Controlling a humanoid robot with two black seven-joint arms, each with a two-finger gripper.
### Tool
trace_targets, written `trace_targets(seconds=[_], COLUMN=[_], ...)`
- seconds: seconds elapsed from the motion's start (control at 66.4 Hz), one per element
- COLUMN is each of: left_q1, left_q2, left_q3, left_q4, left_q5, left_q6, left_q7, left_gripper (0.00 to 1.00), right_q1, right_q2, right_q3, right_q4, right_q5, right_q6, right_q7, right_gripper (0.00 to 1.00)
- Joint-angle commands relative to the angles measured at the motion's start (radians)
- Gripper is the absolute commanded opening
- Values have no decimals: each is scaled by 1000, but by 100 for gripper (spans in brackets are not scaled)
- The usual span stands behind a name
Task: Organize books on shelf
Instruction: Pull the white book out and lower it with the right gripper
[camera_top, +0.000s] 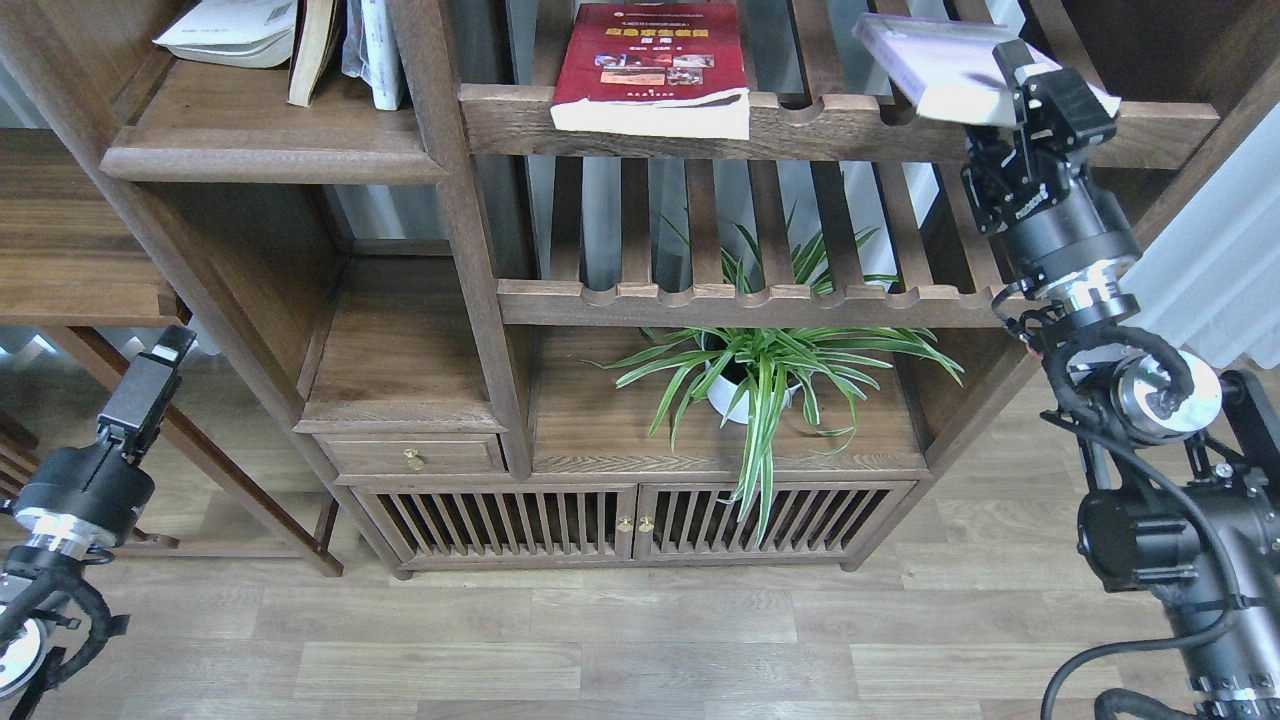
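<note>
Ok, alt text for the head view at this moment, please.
The right gripper clamps the near edge of a pale lavender-white book on the top slatted rack, tilting it up. A dark red book lies to its left, and the left gripper hangs idle low at left.

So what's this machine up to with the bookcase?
It is tidying books. Its right tool has hold of the pale lavender book by its front edge, on the top slatted rack. The dark red book lies flat on that rack. The left tool hangs low, holding nothing.
</note>
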Motion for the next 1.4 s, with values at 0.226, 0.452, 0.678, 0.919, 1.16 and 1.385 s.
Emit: trace_targets(seconds=[0.226, 0.452, 0.678, 0.919, 1.16, 1.385], left_q1=[1, -2, 0, -3, -19, -42], left_q2=[0, -7, -7, -7, -16, -35], left_q3=[-13, -13, -13, -7, 10, 59], left_q4=[0, 51, 59, 82, 143, 155], left_q5=[0, -2, -2, -2, -2, 0], left_q6=[0, 0, 0, 0, 0, 0], left_q7=[0, -3, -6, -5, -3, 3], left_gripper=[99, 99, 99, 99, 99, 99], right_q1=[-36, -90, -140, -284, -522, -628], right_q2=[11, 39, 45, 41, 34, 44], right_q3=[12, 0, 11, 63, 105, 89], right_q4=[1, 132, 189, 201, 204, 204], right_q5=[10, 118, 139, 166, 191, 191], right_q6=[23, 104, 152, 281, 411, 411], right_q7=[12, 13, 30, 30, 23, 19], right_gripper=[5, 5, 5, 5, 5, 6])
